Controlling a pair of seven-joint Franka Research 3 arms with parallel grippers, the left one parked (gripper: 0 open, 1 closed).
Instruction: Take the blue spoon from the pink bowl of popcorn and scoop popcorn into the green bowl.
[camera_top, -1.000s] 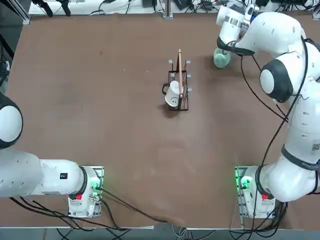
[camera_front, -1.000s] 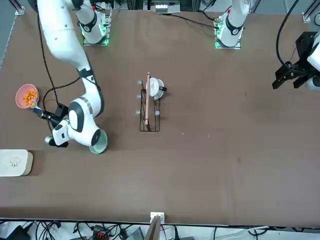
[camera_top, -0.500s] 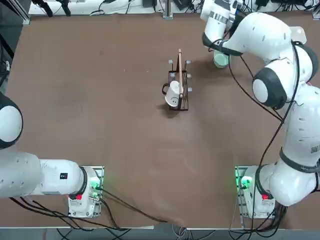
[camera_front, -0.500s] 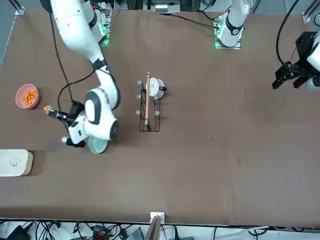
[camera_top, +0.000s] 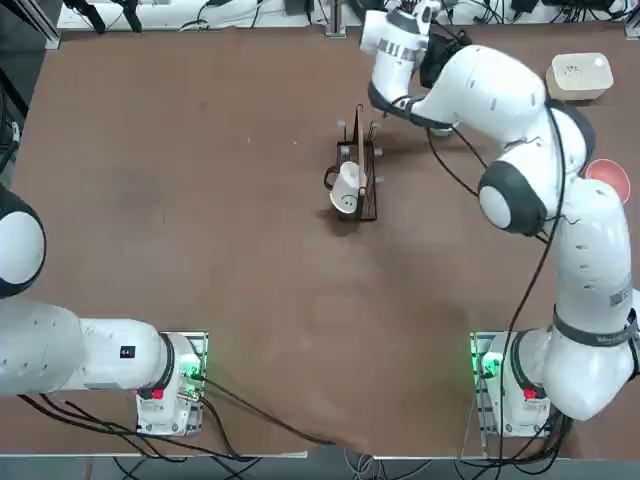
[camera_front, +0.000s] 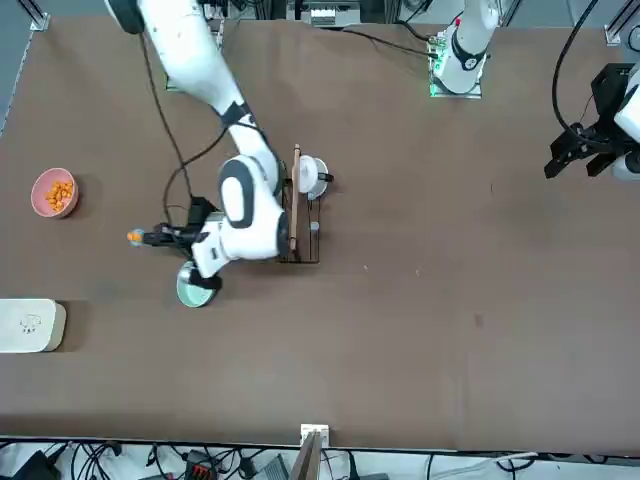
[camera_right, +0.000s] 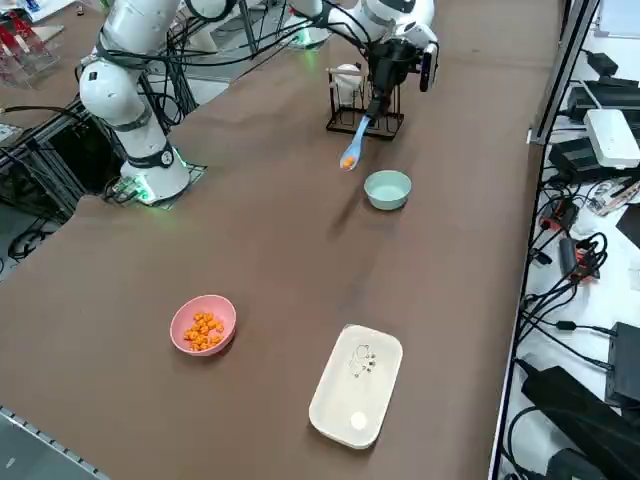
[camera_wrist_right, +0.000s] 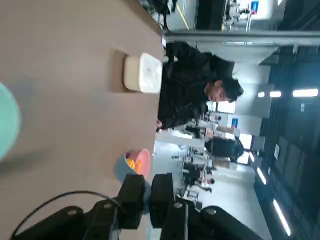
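From where I stand, with the robot's bases on the near side, the right gripper (camera_wrist_right: 149, 178) hangs over the far part of the worktop (camera_top: 250, 260). Its fingers are closed on the handle of the blue spoon (camera_right: 356, 145). The spoon is up in the air, tilted down toward its bowl end, and a little orange popcorn (camera_right: 348, 162) sits in it. The spoon's end is off to the side of the green bowl (camera_right: 387, 189), near it; the bowl stands upright below, its pale inside showing.

Well apart, over to the right and nearer, is the pink bowl (camera_right: 226, 316). A loose heap of orange-yellow popcorn lies in the bottom of it, with pink wall showing around the pieces. Farther off than the pink bowl, at the far right, rests a white rounded box (camera_right: 356, 385) with a small drawing on its top.

To the left of the green bowl stands a dark wire rack (camera_top: 368, 205) with a wooden stick (camera_front: 295, 195) along it and a white mug (camera_top: 344, 188) at it. Beyond the worktop's edge there's a person (camera_wrist_right: 187, 87) in dark clothes.
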